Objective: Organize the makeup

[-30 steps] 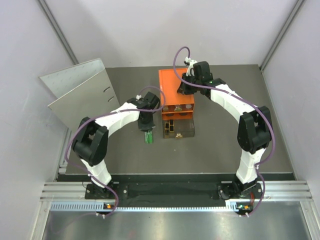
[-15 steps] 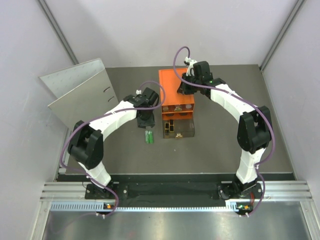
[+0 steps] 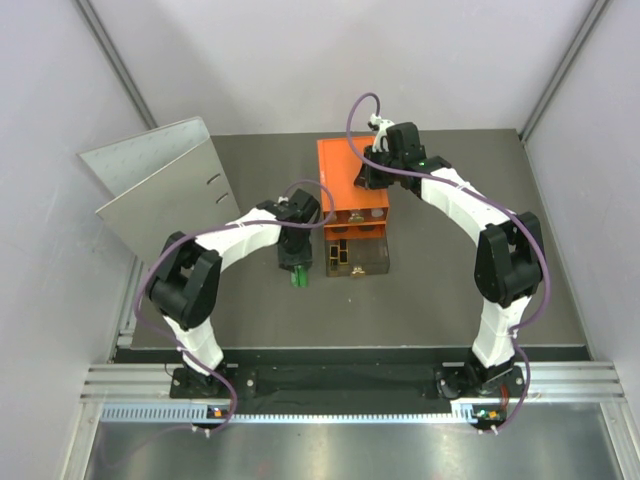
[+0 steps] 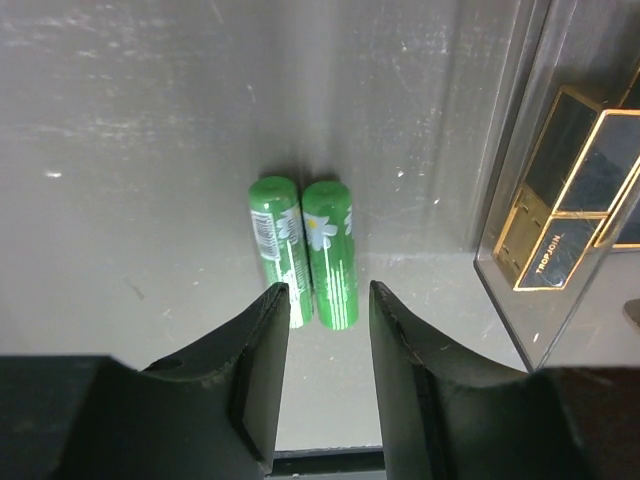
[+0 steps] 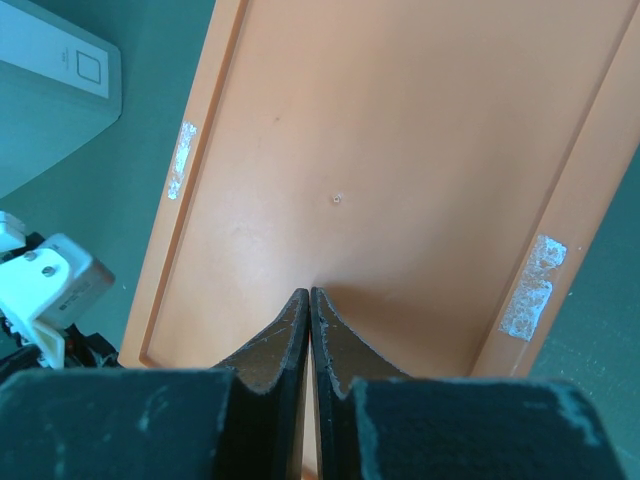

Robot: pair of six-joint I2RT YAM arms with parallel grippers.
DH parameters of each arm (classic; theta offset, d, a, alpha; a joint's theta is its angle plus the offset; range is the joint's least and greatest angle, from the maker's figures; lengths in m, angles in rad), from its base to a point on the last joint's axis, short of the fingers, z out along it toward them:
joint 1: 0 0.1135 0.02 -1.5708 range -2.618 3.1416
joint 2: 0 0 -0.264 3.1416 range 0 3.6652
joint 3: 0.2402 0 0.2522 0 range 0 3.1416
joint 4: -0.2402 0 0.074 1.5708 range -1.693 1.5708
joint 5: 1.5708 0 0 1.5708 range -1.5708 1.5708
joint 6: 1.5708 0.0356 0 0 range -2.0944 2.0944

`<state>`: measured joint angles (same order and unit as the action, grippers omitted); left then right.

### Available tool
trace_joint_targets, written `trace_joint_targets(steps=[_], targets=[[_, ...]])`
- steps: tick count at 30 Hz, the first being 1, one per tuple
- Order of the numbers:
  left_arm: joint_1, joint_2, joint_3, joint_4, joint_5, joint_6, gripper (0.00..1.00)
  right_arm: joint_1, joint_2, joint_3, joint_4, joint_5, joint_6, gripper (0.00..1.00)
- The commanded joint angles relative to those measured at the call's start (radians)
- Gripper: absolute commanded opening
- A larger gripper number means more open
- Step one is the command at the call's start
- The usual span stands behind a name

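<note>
Two green tubes lie side by side on the grey table, just ahead of my open, empty left gripper; they show as a green spot in the top view. Two black-gold flat cases lie in a pulled-out clear drawer of the orange box. My right gripper is shut and empty, its tips resting on the orange box's top. The other makeup pieces are not visible.
A large grey folder lies at the back left. Light walls close in the table on three sides. The clear drawer's wall stands just right of the tubes.
My left gripper moved away to the back and then came forward again over the green tubes, which stayed on the table. The right arm has not moved.
</note>
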<state>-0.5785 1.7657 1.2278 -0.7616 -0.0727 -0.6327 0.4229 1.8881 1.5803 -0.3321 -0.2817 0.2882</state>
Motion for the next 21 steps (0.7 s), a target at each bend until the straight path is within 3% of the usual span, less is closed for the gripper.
trace_joint_targets(steps=[1,16,18,19,20,21], targets=[[-0.004,0.011,-0.024,0.065,0.037,-0.007,0.42,-0.007,0.025,-0.025,-0.127,0.019,-0.027,0.03],[-0.021,0.109,-0.017,0.082,0.05,-0.013,0.4,-0.009,0.022,-0.028,-0.125,0.019,-0.03,0.03],[-0.026,0.118,-0.016,0.085,0.053,-0.015,0.25,-0.007,0.022,-0.028,-0.125,0.019,-0.032,0.03],[-0.03,0.118,-0.016,0.087,0.056,-0.016,0.07,-0.009,0.022,-0.026,-0.125,0.019,-0.031,0.03],[-0.032,0.117,-0.011,0.09,0.056,-0.015,0.0,-0.009,0.02,-0.026,-0.127,0.019,-0.029,0.03],[-0.034,0.11,-0.01,0.088,0.057,-0.016,0.0,-0.009,0.02,-0.028,-0.125,0.019,-0.029,0.03]])
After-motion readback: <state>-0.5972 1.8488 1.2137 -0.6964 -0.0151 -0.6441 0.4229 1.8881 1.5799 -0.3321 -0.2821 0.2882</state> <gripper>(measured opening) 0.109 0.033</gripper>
